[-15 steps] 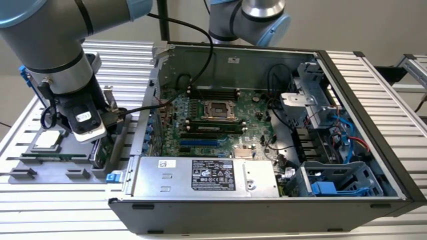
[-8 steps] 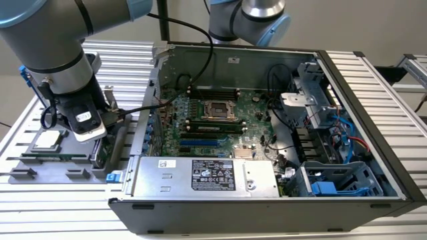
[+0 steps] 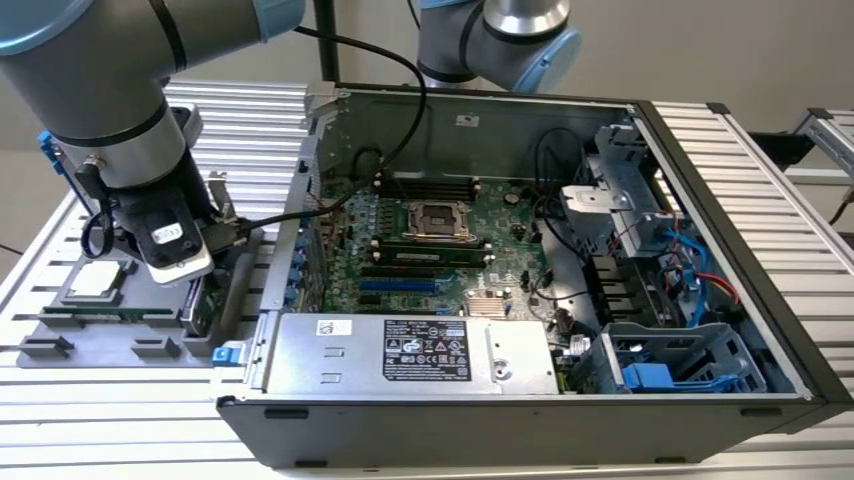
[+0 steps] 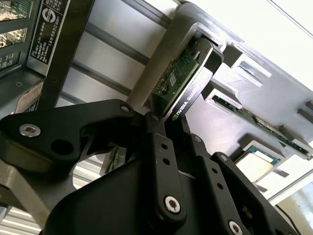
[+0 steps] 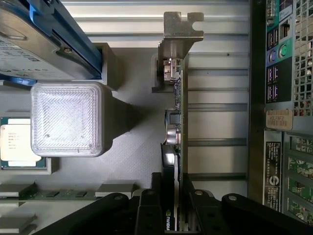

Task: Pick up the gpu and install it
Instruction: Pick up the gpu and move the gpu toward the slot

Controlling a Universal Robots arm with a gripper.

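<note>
Ribbed metal table (image 3: 747, 150) with a grey parts tray (image 3: 80, 345) near, at the exterior view's left. Your gripper (image 5: 172, 188) has its fingers (image 5: 149, 210) closed on the gpu (image 5: 174, 122), which stands on edge in the tray, silver bracket (image 5: 182, 29) at its far end. It looks light, stiff and fragile, so hold shroud and board edge; the open computer case (image 3: 534, 425) lies farther right.

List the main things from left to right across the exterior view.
processor → gpu → socket → drive cage

White lettering, seemingly a brand, on gpu (image 4: 188, 100).
</note>
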